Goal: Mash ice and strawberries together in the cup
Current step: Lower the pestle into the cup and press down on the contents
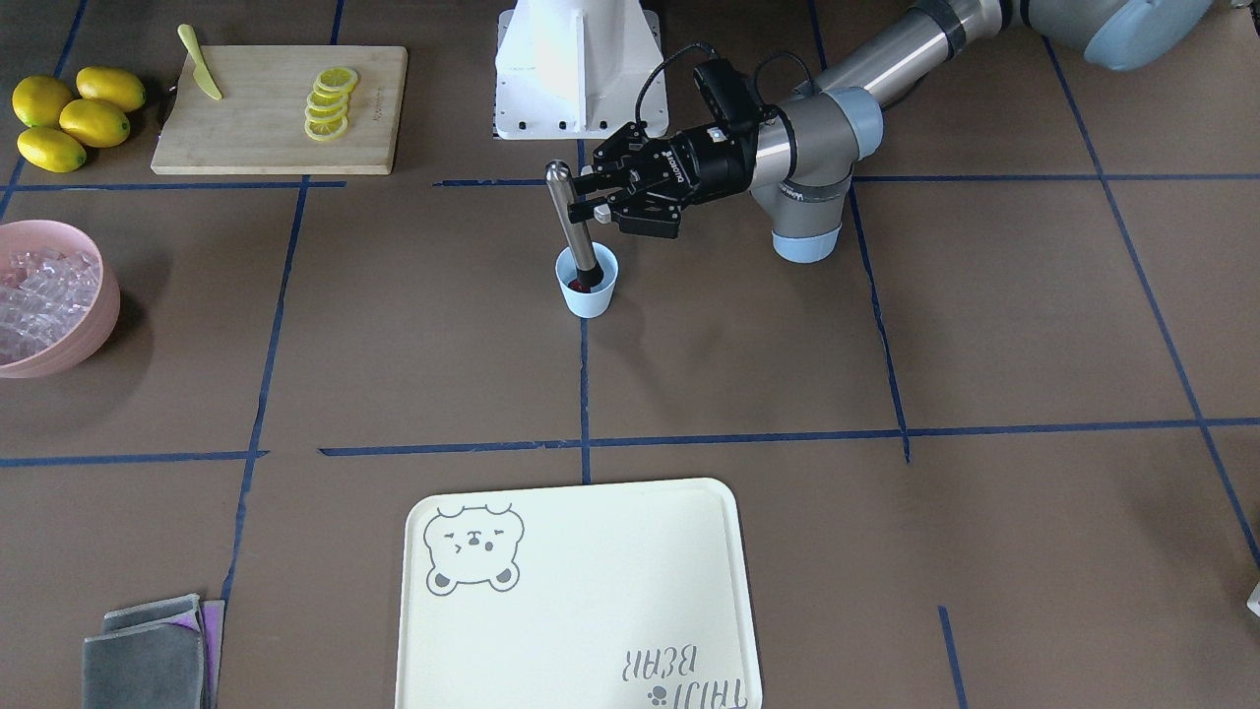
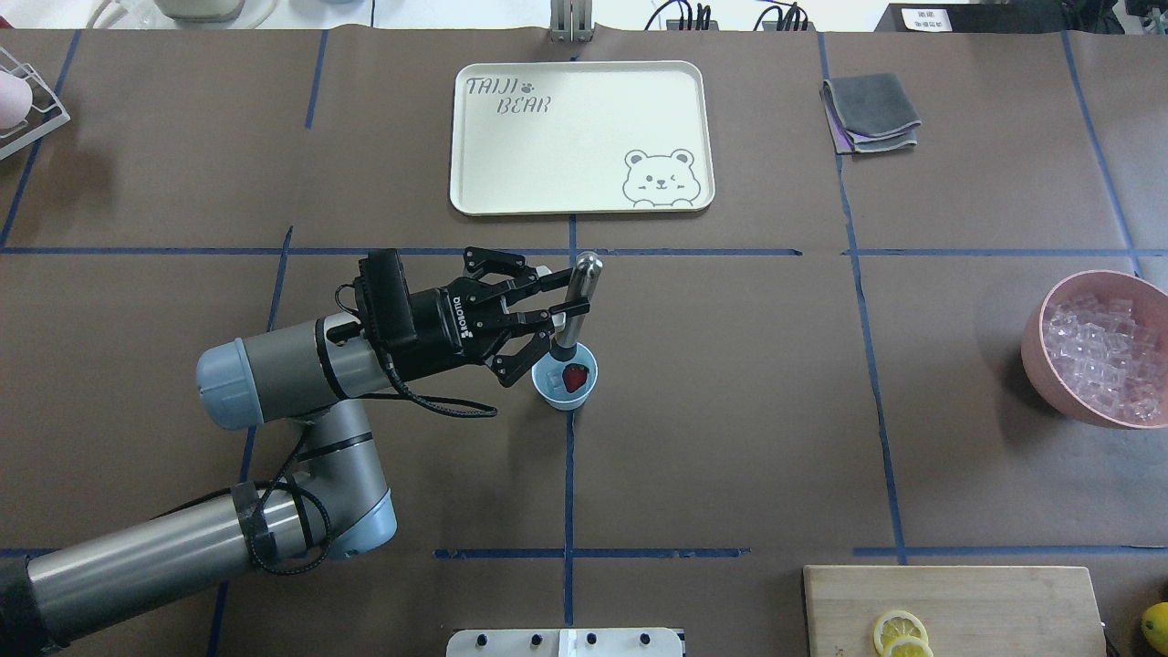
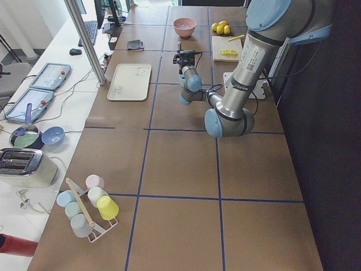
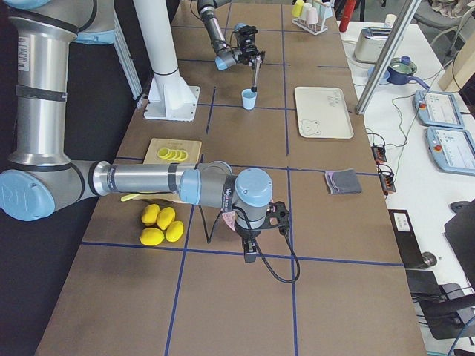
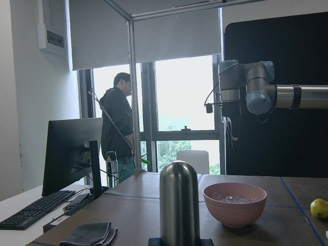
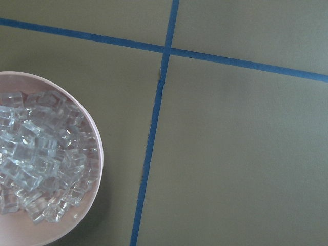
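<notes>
The pale blue cup [image 2: 568, 394] stands at mid-table and also shows in the front view [image 1: 591, 298]. A red strawberry [image 2: 576, 376] and a clear ice cube [image 2: 551, 375] lie inside it. A steel muddler [image 2: 578, 297] is held over the cup, its head above the contents. My left gripper [image 2: 561, 299] is level, shut on the muddler's shaft [image 1: 567, 212] above the cup. More ice [image 6: 36, 169] fills the pink bowl [image 2: 1036, 351]. My right gripper [image 4: 251, 252] hangs by that bowl; its fingers show in no close view, so I cannot tell its state.
A cream bear tray [image 2: 474, 137] lies beyond the cup. A cutting board [image 1: 256, 138] holds lemon slices [image 1: 330, 103] and a yellow knife [image 1: 200, 64]. Whole lemons [image 1: 74, 118] lie beside it. Grey cloths [image 2: 871, 109] lie far right. A rack of cups [image 3: 87, 206] stands at the left end.
</notes>
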`<state>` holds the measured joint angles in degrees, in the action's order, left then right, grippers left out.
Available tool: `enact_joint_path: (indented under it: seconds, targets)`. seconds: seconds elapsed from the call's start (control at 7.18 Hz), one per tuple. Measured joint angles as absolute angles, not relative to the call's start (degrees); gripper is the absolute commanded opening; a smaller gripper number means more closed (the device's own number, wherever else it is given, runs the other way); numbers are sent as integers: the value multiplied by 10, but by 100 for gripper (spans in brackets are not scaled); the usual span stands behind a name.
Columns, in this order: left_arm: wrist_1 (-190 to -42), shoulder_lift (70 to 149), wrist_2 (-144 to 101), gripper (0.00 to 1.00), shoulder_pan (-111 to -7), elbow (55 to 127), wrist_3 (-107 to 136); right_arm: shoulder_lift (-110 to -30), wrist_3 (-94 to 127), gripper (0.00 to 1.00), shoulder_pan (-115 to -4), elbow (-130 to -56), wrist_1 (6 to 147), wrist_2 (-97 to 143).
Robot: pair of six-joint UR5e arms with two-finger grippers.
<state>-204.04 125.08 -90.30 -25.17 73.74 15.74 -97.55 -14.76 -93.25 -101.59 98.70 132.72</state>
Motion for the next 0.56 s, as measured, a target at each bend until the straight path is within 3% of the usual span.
enact_joint_path:
  seconds: [0.56]
  targets:
    - [-2045, 1245, -886, 0, -228, 730, 151, -976, -148, 100, -933, -1014, 987, 1327]
